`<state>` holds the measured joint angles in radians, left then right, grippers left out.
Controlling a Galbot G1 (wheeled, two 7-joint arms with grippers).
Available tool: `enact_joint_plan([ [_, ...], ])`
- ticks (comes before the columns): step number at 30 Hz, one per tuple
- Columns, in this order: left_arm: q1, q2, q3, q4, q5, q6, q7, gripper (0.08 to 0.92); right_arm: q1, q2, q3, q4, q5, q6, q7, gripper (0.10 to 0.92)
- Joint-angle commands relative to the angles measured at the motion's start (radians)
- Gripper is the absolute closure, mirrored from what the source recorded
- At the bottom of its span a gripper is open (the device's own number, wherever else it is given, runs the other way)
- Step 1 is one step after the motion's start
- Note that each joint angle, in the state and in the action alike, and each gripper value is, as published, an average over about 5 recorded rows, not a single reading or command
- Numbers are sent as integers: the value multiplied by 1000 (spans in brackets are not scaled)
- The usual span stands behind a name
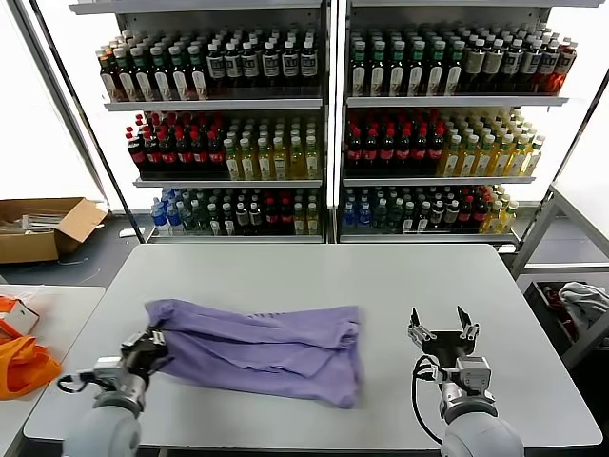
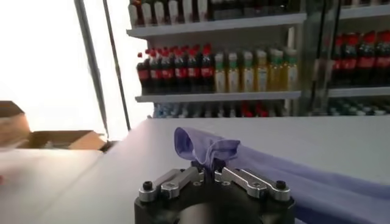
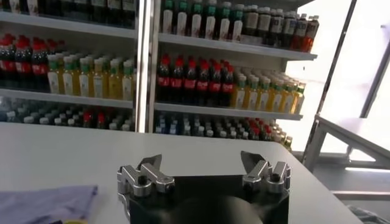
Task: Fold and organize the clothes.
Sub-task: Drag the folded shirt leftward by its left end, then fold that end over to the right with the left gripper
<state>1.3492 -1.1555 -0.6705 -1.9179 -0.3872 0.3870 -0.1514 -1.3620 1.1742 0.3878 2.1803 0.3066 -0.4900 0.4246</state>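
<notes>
Left gripper [image 1: 152,345] fingers pinch the T-shirt [image 1: 266,347] corner — right gripper [image 1: 442,332] apart.

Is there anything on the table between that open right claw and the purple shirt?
No. In the head view, only bare grey table separates the right gripper from the purple T-shirt.

A: What's showing here?
B: The right end effector [image 3: 206,165], fingers spread wide above the grey counter [image 3: 73,158].
A: And cloth?
B: A lavender T-shirt [image 3: 46,203] lies apart from it.
</notes>
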Motion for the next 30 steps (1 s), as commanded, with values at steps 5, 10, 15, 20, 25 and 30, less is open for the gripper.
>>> enact_joint_plan([
  [5,-33,229,-184,20,-37,4,16,869,6,13,-9,4,-1,9,-11,203],
  [10,-31,197,-124,26,-4,-12,26,869,6,19,-9,12,-5,4,-9,203],
  [15,-21,122,-7,4,39,-16,33,869,-17,21,3,32,-14,2,-10,203],
  [20,-21,18,132,3,90,-15,36,869,-54,30,15,68,-26,5,-17,203],
  [25,-29,-36,234,-40,109,1,35,869,-82,34,22,90,-44,3,-17,203],
  [30,-36,-54,307,-92,109,27,31,869,-108,46,22,103,-57,5,-17,203],
])
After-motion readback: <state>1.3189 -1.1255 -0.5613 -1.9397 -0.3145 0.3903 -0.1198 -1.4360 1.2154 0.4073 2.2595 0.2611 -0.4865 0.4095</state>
